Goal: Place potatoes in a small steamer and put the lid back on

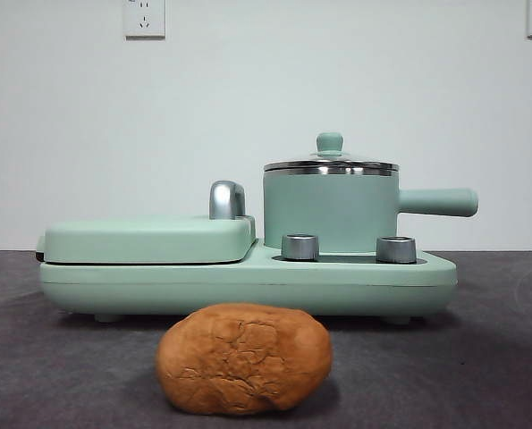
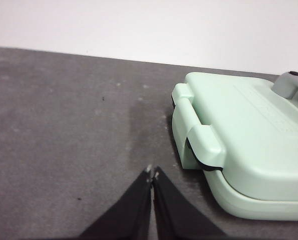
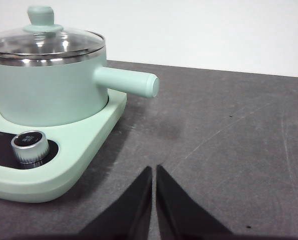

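Observation:
A large orange-brown potato (image 1: 244,359) with cracked skin lies on the dark table in front of the appliance. The small steamer (image 1: 330,210), a mint green pot with a straight side handle, stands on the right half of the appliance base; it also shows in the right wrist view (image 3: 48,85). The glass lid (image 1: 330,161) with its mint knob sits on the steamer (image 3: 44,41). My left gripper (image 2: 152,175) is shut and empty over the table beside the griddle's end. My right gripper (image 3: 154,170) is shut and empty near the steamer's handle side. Neither arm appears in the front view.
The mint appliance base (image 1: 248,281) carries a flat griddle cover (image 1: 149,237) with a chrome handle (image 1: 226,198) on its left half, also seen in the left wrist view (image 2: 249,145). Two steel control knobs (image 1: 299,247) (image 1: 395,249) face front. White wall behind with sockets.

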Controlling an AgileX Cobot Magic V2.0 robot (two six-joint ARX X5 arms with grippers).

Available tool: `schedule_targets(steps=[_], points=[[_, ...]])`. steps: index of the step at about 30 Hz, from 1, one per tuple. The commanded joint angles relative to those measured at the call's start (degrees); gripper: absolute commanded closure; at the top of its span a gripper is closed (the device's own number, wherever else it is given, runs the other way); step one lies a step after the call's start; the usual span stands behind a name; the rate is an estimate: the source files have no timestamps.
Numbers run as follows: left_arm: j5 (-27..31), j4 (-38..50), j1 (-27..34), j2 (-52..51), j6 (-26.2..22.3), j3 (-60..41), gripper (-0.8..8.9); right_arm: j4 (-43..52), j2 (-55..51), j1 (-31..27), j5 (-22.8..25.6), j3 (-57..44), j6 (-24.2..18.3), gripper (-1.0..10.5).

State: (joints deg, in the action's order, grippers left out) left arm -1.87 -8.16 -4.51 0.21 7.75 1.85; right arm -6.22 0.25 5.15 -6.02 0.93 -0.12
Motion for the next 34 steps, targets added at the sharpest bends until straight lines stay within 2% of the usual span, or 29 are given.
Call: schedule_targets(steps=[1, 4, 7, 9, 14, 16, 20, 24, 29, 34], points=[[-0.2, 0.6, 0.0, 0.0, 6.1, -1.1, 8.08, 0.6, 0.0, 0.0, 0.1, -0.2, 1.8, 9.4], [-0.2, 1.7, 0.0, 0.0, 10.8, -1.1, 8.08, 1.8, 0.0, 0.0, 0.1, -0.2, 8.4, 9.4], [-0.2, 5.1, 0.0, 0.0, 13.7, -1.0, 8.08, 7.1, 0.0, 0.0, 0.0, -0.2, 20.0, 9.4], [-0.3, 8.7, 0.0, 0.0, 14.1, -1.0, 8.08, 12.1, 0.0, 0.0, -0.4, -0.2, 23.4, 9.4], [-1.1, 17.0, 0.0, 0.0, 17.0, 0.1, 8.07, 20.2, 0.0, 0.0, 0.3, 1.1, 23.9, 9.4], [-1.1, 16.2, 0.0, 0.5, 18.6, 2.5, 8.06, 17.7, 0.5, 0.0, 1.5, 3.9, 24.2, 9.4], [-1.1, 10.4, 0.0, 4.5, 18.2, 10.4, 8.05, 7.5, 4.4, 0.0, 2.7, 12.5, 23.4, 9.4], [-1.4, 4.7, 0.0, 11.9, 15.6, 18.9, 8.05, 2.3, 10.4, 0.0, 0.5, 20.6, 18.3, 9.4], [-7.4, 3.0, -0.2, 23.4, 11.4, 28.1, 8.05, -3.0, 19.8, 0.0, -0.8, 29.8, 14.3, 9.4], [-12.2, 3.0, -1.9, 35.3, 5.4, 36.2, 8.05, -3.9, 29.7, 0.0, -8.0, 37.1, 7.8, 9.4]])
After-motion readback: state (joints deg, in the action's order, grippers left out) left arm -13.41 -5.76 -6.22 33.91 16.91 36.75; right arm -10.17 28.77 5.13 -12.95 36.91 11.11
